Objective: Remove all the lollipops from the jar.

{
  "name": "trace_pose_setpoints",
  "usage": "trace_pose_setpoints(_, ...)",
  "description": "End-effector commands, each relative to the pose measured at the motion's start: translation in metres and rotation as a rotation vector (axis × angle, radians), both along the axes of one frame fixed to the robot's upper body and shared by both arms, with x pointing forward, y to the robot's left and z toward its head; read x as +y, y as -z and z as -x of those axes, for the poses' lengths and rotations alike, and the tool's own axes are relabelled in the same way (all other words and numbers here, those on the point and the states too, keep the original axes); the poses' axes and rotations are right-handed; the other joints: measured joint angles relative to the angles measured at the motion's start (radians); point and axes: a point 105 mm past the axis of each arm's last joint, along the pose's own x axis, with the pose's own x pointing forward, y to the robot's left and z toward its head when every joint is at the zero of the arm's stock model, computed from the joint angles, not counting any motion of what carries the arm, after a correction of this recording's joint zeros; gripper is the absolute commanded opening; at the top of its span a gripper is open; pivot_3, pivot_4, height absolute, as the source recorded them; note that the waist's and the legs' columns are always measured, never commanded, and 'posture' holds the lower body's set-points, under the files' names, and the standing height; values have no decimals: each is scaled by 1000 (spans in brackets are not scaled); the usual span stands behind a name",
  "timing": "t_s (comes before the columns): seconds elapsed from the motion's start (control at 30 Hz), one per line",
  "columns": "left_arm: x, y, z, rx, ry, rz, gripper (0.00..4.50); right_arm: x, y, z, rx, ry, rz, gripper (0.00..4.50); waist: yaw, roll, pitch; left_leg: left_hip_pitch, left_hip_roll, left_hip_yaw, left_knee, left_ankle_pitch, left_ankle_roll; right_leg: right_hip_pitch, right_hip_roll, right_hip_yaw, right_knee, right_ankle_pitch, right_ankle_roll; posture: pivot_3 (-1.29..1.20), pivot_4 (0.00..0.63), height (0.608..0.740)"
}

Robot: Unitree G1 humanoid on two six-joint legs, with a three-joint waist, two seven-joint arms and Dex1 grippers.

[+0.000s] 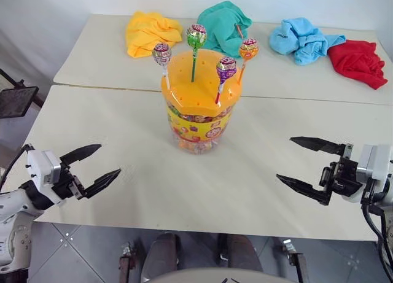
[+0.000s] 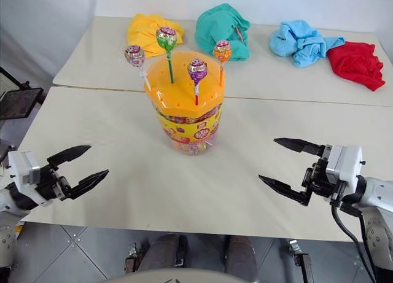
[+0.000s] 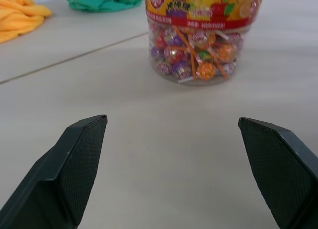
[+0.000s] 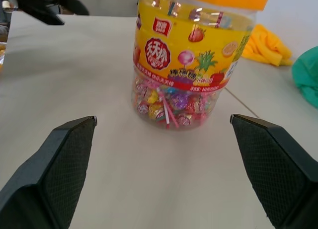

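Lollipops: four stand upright with their sticks pushed into holes in the jar's lid. The purple-pink one (image 1: 162,53) is on a white stick at the robot's left, the green one (image 1: 196,35) on a green stick at the back, the purple one (image 1: 226,68) on a red stick nearest the front, and the orange one (image 1: 249,48) on an orange stick at the right.
Jar (image 1: 194,128): a clear tub standing near the middle of the front counter (image 1: 123,135), just before the seam with the second counter behind it.
Lid (image 1: 190,89): domed, orange, dotted with small holes.
Jar contents: many wrapped sweets in pink, purple, orange and yellow packed in the lower part, seen through the clear wall.
Label: a yellow band with printed fruit, a lollipop picture and a red badge with white characters; the small print is too fine to read.
Wrist views: these bring out the label and the sweets inside; the head views give the lid and the four sticks.
Left tool (image 1: 91,167): fingers spread wide apart, empty, over the front counter's left side, well apart from the jar.
Right tool (image 1: 307,166): fingers spread wide apart, empty, likewise well apart from the jar.
Cloths: yellow (image 1: 149,31), teal (image 1: 222,26), light blue (image 1: 302,38) and red (image 1: 358,62), crumpled along the rear counter.
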Motion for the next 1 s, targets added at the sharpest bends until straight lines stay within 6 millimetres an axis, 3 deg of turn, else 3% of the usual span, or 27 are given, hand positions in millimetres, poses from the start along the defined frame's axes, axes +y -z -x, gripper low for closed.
trace_pose_setpoints(0.03,-7,-13,-3,-36,39,11,4480,9,-19,-1,-41,-17,-104,4500,0,0,0,0,0,0,0,0,0,0,0,0,0,0,0,0,150,740)
trace_pose_setpoints(0.1,-17,-42,0,89,143,279,4480,35,-59,0,-117,-78,-255,4500,-6,-1,1,0,0,0,0,0,0,0,0,0,1,0,0,0,150,740)
trace_pose_setpoints(0.13,-20,-59,-2,59,193,347,4480,45,-75,3,-151,-112,-312,4500,-9,0,2,0,2,-3,2,0,-1,-2,1,1,3,0,0,0,150,740)
trace_pose_setpoints(0.23,-22,-92,-16,-60,229,412,4480,57,-97,10,-217,-166,-403,4500,-2,0,2,1,3,-7,4,1,-1,-2,1,4,7,0,0,0,150,740)
trace_pose_setpoints(0.3,-36,-112,-25,-107,308,433,4480,59,-110,14,-260,-186,-490,4500,4,-1,1,1,1,-8,4,-1,-1,-2,1,4,7,0,0,0,150,740)
trace_pose_setpoints(0.43,-63,-135,-40,-161,417,400,4480,65,-113,17,-278,-193,-515,4500,4,-2,1,-3,-2,-4,9,-4,1,-2,0,4,7,0,1,0,150,740)
trace_pose_setpoints(0.7,-99,-145,-61,-147,541,340,4480,66,-104,19,-267,-162,-517,4500,-2,-2,1,-2,-1,0,9,-4,1,-1,2,5,5,0,1,0,150,740)
trace_pose_setpoints(0.83,-107,-146,-62,-122,592,350,3682,63,-102,20,-280,-132,-508,4500,-1,-2,1,-2,-1,1,10,-4,1,-2,2,7,5,0,1,0,150,740)
trace_pose_setpoints(1.0,-122,-140,-68,-95,642,344,2106,52,-99,22,-313,-18,-509,4500,4,-2,1,-2,-1,1,10,-4,1,-2,2,7,6,0,1,0,150,740)
